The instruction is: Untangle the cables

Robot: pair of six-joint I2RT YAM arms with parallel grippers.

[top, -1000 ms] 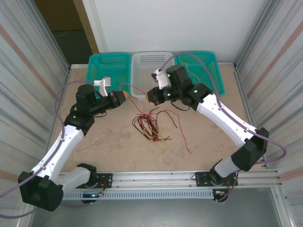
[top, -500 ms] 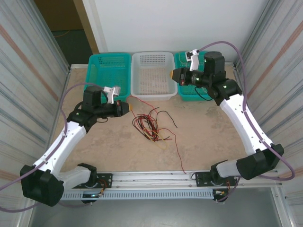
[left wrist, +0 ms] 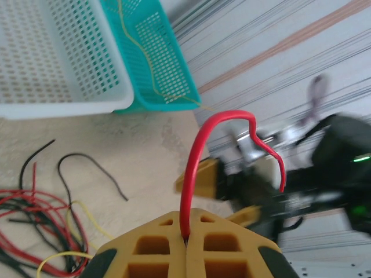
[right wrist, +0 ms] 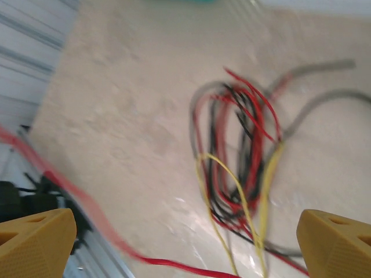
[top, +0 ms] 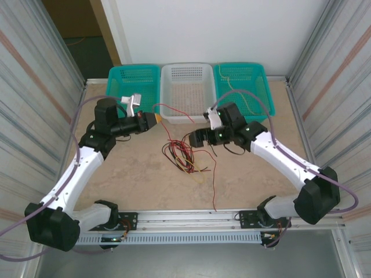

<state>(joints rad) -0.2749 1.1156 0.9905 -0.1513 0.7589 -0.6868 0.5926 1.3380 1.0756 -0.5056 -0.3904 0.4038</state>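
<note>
Three baskets sit side by side at the tabletop's far edge. The cables lie tangled mid-tabletop, between the left end effector and the right end effector. One cable lies in the right basket.

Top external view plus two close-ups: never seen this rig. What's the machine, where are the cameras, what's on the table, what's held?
Two robot arms, left and right, are bolted at the near edge of the table. The wide picture comes from a fixed camera above and behind them; each close-up comes from a camera on one wrist. On the table lies a tangle of red, black and pale yellow cables. At the far edge stand a white basket and two teal baskets; a pale yellow cable lies in the right one. The yellow left fingers are shut on a red cable. The right fingers are open above the tangle.
</note>
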